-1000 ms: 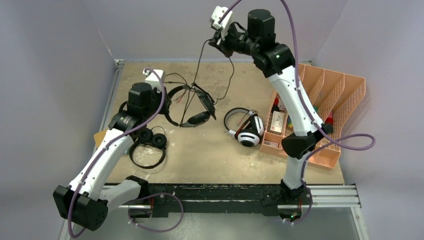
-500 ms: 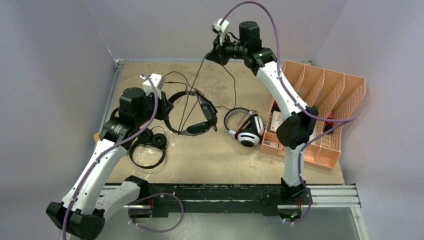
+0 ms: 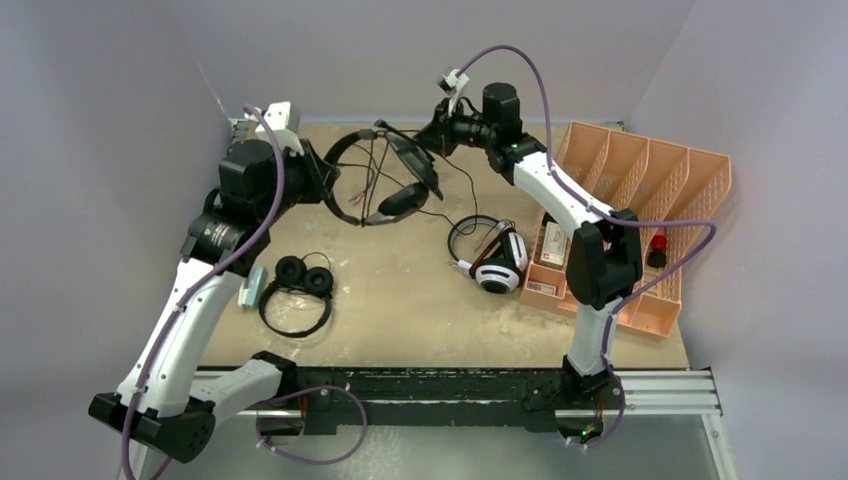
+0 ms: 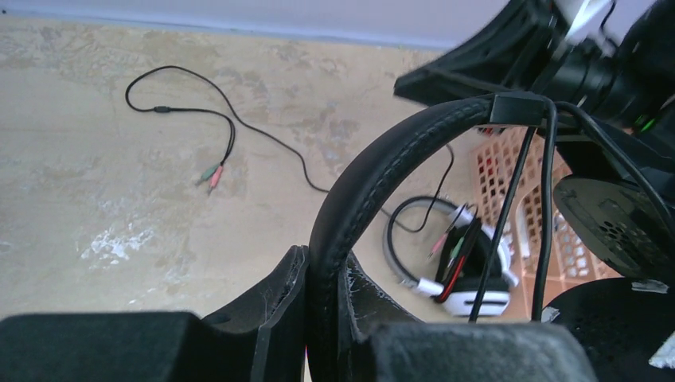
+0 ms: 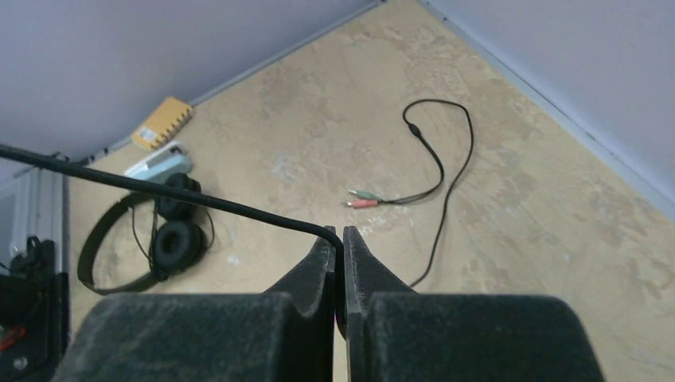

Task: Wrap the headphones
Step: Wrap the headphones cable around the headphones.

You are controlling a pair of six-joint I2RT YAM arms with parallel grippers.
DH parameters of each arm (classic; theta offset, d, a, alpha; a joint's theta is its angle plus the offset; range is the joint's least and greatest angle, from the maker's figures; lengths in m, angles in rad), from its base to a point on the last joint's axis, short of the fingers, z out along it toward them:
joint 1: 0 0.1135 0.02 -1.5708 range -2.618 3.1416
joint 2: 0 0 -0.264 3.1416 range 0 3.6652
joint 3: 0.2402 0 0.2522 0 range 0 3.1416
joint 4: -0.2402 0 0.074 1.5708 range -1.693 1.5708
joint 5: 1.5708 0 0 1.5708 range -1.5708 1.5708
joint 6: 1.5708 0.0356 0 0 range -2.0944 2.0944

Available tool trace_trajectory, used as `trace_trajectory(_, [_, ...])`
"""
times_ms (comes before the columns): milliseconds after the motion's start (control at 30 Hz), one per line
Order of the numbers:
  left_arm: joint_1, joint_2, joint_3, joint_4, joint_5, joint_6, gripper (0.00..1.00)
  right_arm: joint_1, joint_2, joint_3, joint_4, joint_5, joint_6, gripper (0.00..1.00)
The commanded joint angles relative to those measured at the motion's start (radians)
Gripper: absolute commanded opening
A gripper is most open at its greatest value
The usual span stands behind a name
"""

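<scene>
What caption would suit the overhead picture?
Left gripper holds the large black headphones by the band while the right gripper pinches their cable.

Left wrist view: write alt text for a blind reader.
The left gripper clamps the padded headband of the large black headphones, held above the table. Beyond lie a black cable ending in green and pink plugs and the white-and-black headphones.

right gripper (image 5: 341,240) clamped on black cable (image 5: 159,192) | small black headphones (image 5: 177,243) at left
</scene>
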Motion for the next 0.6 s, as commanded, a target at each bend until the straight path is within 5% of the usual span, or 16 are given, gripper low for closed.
trace_trajectory(0, [-0.003, 0.036, 0.172, 0.086, -0.017, -0.173, 0.0, -0.01, -0.025, -0.089, 0.341, 0.037, 0.211, 0.05])
trace_trajectory(367, [-0.003, 0.182, 0.44, 0.042, -0.023, -0.234, 0.0, -0.004, 0.125, -0.143, 0.717, -0.008, 0.411, 0.37])
trace_trajectory(567, [-0.003, 0.256, 0.568, -0.011, -0.005, -0.235, 0.0, -0.001, 0.183, -0.128, 0.776, 0.006, 0.419, 0.48])
